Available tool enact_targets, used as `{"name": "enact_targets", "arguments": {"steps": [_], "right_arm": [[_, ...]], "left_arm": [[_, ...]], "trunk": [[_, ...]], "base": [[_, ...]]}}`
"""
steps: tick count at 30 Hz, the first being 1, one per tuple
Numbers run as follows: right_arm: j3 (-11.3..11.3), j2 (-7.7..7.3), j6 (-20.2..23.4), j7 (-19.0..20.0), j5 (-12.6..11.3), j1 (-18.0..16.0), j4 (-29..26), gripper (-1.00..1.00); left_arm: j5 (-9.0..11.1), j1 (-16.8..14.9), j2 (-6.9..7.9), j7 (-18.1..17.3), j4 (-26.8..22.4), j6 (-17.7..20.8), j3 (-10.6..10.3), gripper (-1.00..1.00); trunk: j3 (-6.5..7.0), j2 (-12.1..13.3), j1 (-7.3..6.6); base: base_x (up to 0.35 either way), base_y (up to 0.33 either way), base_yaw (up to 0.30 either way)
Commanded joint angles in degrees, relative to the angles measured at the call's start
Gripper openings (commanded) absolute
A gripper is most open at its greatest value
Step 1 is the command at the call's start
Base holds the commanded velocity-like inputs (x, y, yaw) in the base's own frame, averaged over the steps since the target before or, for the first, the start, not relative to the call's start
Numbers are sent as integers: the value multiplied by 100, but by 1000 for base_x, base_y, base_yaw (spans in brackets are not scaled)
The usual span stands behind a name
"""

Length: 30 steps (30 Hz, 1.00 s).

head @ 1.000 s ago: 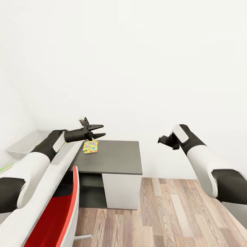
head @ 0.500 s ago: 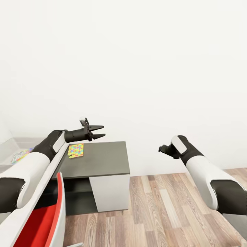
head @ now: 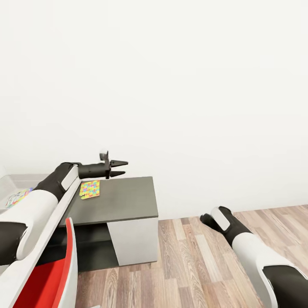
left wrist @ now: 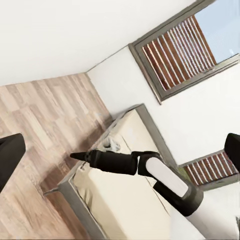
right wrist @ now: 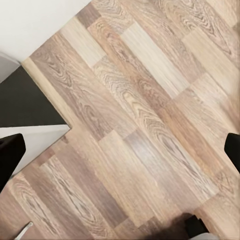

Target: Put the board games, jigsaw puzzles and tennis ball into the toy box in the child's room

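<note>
One multicoloured flat jigsaw puzzle sheet (head: 90,189) is lying near the dark grey desk top's (head: 124,199) left edge, below the empty, spread left gripper (head: 120,168), while the right gripper (head: 205,219), jaws apart, is hanging over the wood-plank floor (head: 205,265).

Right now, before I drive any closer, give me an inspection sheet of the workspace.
Surface: dark grey desk top, joined to a paler top at its left side.
Job's things: one jigsaw puzzle lies flat on the dark top; the toy box sits at the far left with a colourful sheet inside; the bed shows in the left wrist view.
Clutter: red chair at the desk.
Grippers: left gripper above the desk, jaws apart, empty; right gripper low over the floor, jaws apart in its wrist view, empty.
Cables: nothing seen.
Surroundings: white wall, wood-plank floor, slatted windows.
</note>
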Motion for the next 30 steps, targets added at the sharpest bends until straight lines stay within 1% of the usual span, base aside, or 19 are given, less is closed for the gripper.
{"name": "enact_targets", "arguments": {"steps": [1,3,8,10,11,13,15,16,17,18,19,20,22,23,25,27,28,29,30], "right_arm": [[44,4,-18,-43,-49,20,-11,100],[41,34,-104,-42,-45,78,-12,100],[44,53,-151,-44,-35,111,-9,100],[51,59,-158,-48,-19,116,-9,100],[52,60,-159,-48,-15,117,-8,100],[50,52,-161,-49,-1,118,-7,100],[49,40,-162,-49,3,119,-5,100],[48,30,-166,-50,5,121,0,100],[47,26,-169,-48,6,121,2,100],[47,24,-173,-45,7,120,5,100],[48,29,-175,-45,9,120,7,100],[50,38,-177,-43,13,120,8,100],[55,44,-185,-43,16,120,10,100],[58,48,-199,-42,29,120,7,100],[73,51,-211,-43,59,120,6,100],[149,50,-228,-46,160,120,7,100],[167,50,-231,-45,183,121,8,100],[193,44,-235,-43,215,121,9,100],[202,39,-236,-43,225,120,10,100]], "left_arm": [[31,-7,18,108,1,37,-27,100],[35,-7,57,648,1,47,-18,100],[36,-17,75,1648,-4,99,9,100],[37,-41,57,2283,-20,120,23,100],[37,-49,50,2459,-23,123,27,100],[40,-67,-10,3248,-35,134,41,100],[42,-71,-80,3631,-37,145,42,100],[43,-73,-183,4020,-39,157,42,100],[42,-74,-243,4220,-40,162,42,100],[40,-75,-367,4642,-41,168,42,100],[41,-76,-429,4869,-41,171,42,100],[43,-80,-548,5355,-42,172,42,100],[49,-82,-669,5874,-42,167,44,100],[56,-84,-792,6400,-42,156,51,100],[65,-85,-911,6899,-43,136,61,100],[78,-86,-1137,7723,-38,37,84,100],[79,-86,-1194,7889,-32,-3,88,100],[78,-86,-1307,8178,-15,-103,94,100],[77,-86,-1359,8304,-8,-160,94,100]], "trunk": [[-13,-13,4],[-13,-13,4],[-13,-13,4],[-13,-13,4],[-13,-13,4],[-13,-13,4],[-13,-13,4],[-13,-13,4],[-13,-13,4],[-13,-13,4],[-13,-13,4],[-13,-13,4],[-13,-13,4],[-13,-13,4],[-13,-13,4],[-13,-13,4],[-13,-13,4],[-13,-13,4],[-13,-13,4]], "base": [[0,0,-3],[0,0,-2],[0,0,0],[0,0,0],[0,0,0],[0,0,0],[0,0,0],[0,0,0],[0,0,0],[0,0,0],[0,0,0],[0,0,0],[0,0,0],[0,0,0],[0,0,0],[0,0,0],[0,0,0],[0,0,0],[0,0,0]]}}
